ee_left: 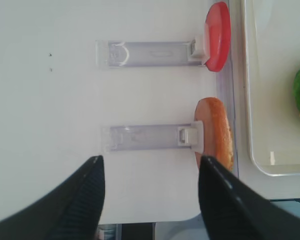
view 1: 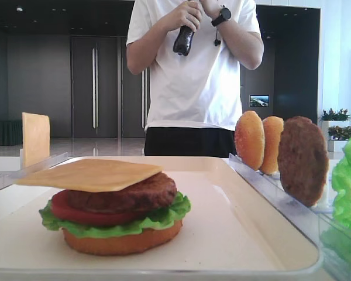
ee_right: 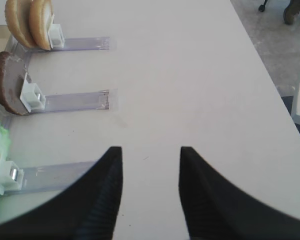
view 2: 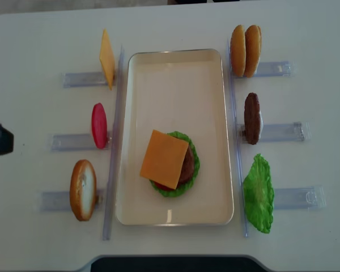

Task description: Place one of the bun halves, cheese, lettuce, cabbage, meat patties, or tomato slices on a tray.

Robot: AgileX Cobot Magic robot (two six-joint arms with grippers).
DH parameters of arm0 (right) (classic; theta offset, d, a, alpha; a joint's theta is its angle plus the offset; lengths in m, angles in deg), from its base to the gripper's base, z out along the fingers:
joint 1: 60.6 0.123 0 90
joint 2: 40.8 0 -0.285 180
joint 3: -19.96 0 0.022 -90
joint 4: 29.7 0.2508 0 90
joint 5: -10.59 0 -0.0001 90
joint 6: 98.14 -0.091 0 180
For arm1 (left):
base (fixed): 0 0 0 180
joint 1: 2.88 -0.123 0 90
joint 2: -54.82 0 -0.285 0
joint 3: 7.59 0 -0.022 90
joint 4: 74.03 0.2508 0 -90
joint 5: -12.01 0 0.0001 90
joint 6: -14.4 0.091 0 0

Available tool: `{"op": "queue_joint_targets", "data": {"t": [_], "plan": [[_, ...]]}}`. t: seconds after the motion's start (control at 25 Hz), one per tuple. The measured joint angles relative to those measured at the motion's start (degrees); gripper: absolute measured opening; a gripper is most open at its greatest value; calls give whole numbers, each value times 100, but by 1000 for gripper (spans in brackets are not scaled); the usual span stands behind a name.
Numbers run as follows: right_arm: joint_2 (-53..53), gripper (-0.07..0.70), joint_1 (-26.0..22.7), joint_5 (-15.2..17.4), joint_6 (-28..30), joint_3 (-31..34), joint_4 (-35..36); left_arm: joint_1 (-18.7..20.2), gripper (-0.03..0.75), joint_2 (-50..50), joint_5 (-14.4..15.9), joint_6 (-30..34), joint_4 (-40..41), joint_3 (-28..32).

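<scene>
Tray (view 2: pixel 175 62) at centre: one stacked burger; racks hold three bun halves (view 2: pixel 245 50), two cheese slices counted with the burger's, both grippers (ee_left: pixel 150 165) (ee_right: pixel 151 155) released.

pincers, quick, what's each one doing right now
Left pincer: open, holding nothing, above the table.
Right pincer: open, holding nothing, above the table.
</scene>
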Motion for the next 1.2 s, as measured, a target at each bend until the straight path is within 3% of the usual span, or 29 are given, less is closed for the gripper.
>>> {"op": "queue_joint_targets", "data": {"t": [0.24,0.72,1.2], "plan": [[0,293,0,0,0,0,0,0,453,-1288,-313,134,-4,819],[0,293,0,0,0,0,32,0,453,-3343,-623,172,2,2195],[0,293,0,0,0,0,0,0,453,-4921,-576,172,102,2357]]}}
